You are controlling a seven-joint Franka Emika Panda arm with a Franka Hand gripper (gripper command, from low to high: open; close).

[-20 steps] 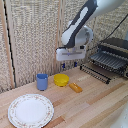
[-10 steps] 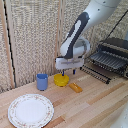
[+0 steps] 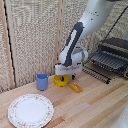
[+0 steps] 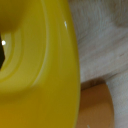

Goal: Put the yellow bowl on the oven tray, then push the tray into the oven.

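Grabber [image 3: 65,76] hovering low over the yellow dish [image 3: 61,80], apparently lining up for a grip.

It is sitting right above the dish on the wooden table [image 3: 95,107], between the blue cup [image 3: 42,81] and the flat orange piece [image 3: 75,87], probably so the fingers can straddle the rim. The exterior view is showing the baking sheet [image 3: 105,65] jutting from the oven [image 3: 116,50], well apart. The wrist view is filling with the dish's glossy rim [image 4: 45,65] and the orange piece [image 4: 95,107]; the exterior view is revealing that the fingers are spread.
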